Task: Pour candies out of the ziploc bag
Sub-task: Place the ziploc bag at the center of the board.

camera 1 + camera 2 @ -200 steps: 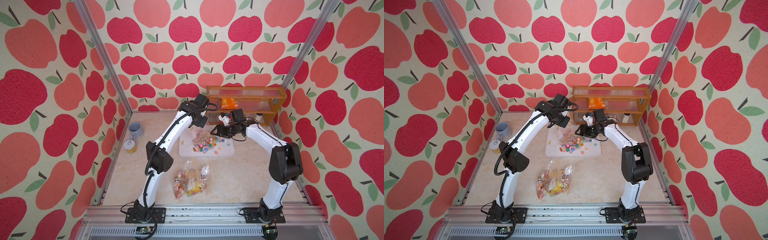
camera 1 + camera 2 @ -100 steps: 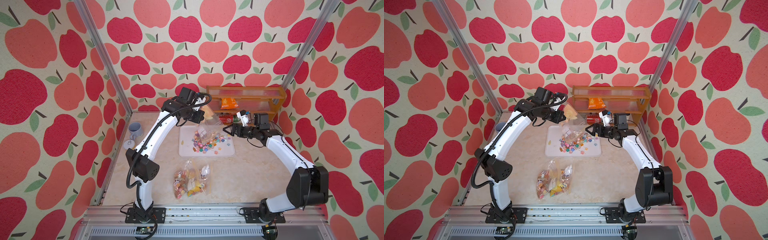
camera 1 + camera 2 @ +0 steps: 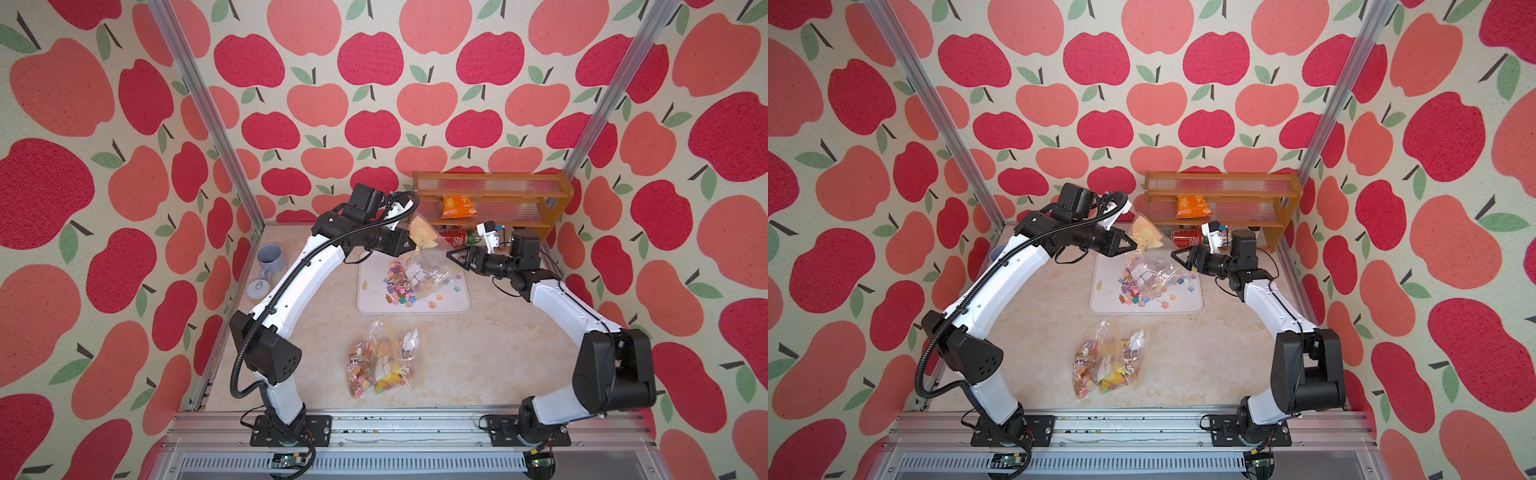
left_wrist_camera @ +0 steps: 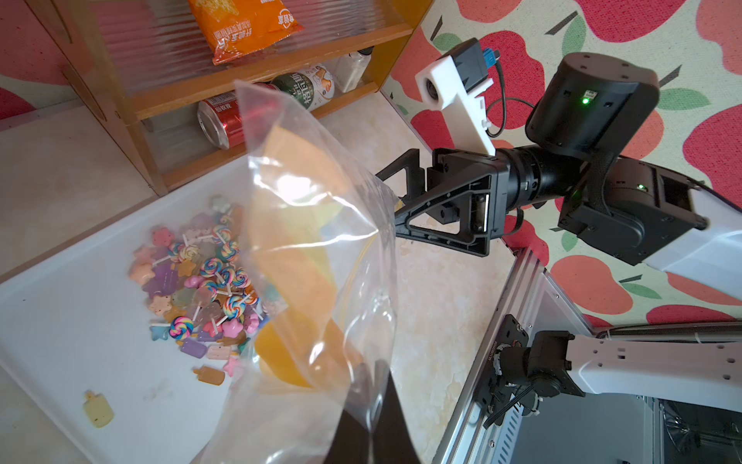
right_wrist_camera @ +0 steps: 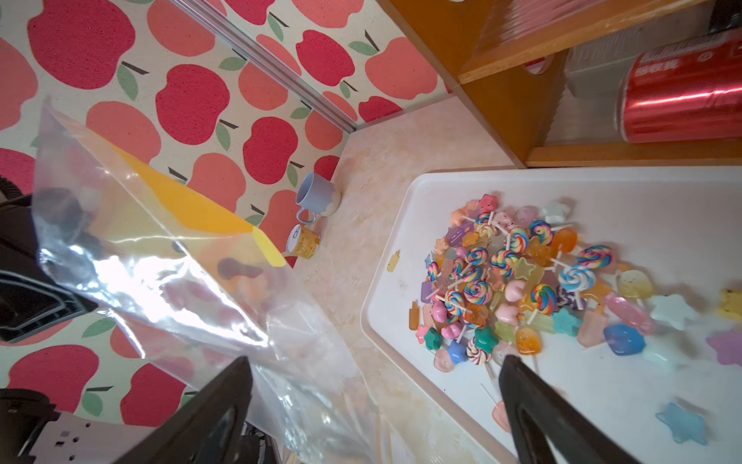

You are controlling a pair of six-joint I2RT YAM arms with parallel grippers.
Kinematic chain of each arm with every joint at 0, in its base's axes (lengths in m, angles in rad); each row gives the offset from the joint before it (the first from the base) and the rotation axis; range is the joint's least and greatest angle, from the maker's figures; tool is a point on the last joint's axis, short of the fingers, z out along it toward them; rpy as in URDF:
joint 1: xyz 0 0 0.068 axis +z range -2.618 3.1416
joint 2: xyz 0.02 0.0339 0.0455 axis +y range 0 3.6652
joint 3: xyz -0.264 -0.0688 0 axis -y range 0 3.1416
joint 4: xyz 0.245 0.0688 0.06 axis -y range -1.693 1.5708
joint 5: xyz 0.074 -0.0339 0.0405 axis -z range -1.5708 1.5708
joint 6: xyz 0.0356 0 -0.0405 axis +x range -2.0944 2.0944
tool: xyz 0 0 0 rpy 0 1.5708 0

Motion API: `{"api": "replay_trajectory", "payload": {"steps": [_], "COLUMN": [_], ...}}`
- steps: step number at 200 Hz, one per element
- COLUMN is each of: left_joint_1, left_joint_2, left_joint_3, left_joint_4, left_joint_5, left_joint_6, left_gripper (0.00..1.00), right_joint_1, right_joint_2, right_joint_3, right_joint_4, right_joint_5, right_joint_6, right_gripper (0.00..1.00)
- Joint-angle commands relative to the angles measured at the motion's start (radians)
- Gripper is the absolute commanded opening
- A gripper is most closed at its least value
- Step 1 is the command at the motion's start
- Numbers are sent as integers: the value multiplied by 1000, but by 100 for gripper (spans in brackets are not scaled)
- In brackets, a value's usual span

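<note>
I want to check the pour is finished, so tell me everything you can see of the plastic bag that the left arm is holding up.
The held bag is clear, crinkled, glossy plastic film with a flat yellow-orange piece showing through its upper part. The left gripper is shut on its edge, so it hangs tilted above the white tray, its lower part over the spilled candies. Few if any seem left inside. The right gripper stands open beside it, not pinching it.
</note>
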Motion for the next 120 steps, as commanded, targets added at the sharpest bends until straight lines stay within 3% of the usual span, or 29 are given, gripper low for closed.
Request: {"api": "replay_trajectory", "payload": {"steps": [1, 28, 52, 72, 91, 120], "left_joint_1": [-6, -11, -14, -18, -23, -31], "left_joint_2": [-35, -53, -65, -78, -88, -92], "left_joint_3": [-35, -50, -59, -72, -79, -85], "left_joint_4": [65, 88, 97, 108, 111, 113], "left_joint_5": [45, 68, 94, 114, 115, 118], "left_joint_6": [-26, -36, -44, -51, -53, -57], "left_gripper": [0, 0, 0, 0, 0, 0], "right_joint_1": [41, 63, 75, 82, 85, 85], "right_joint_2": [-47, -59, -82, -109, -140, -208], "right_joint_3": [-14, -8, -7, -7, -5, -11], "right_joint_4": [79, 44, 7, -42, -79, -139], "right_joint_5": [-57, -56, -51, -31, -16, 28], "right_joint_6": [53, 41, 26, 0, -12, -36], "right_gripper": [95, 87, 66, 39, 0, 0]}}
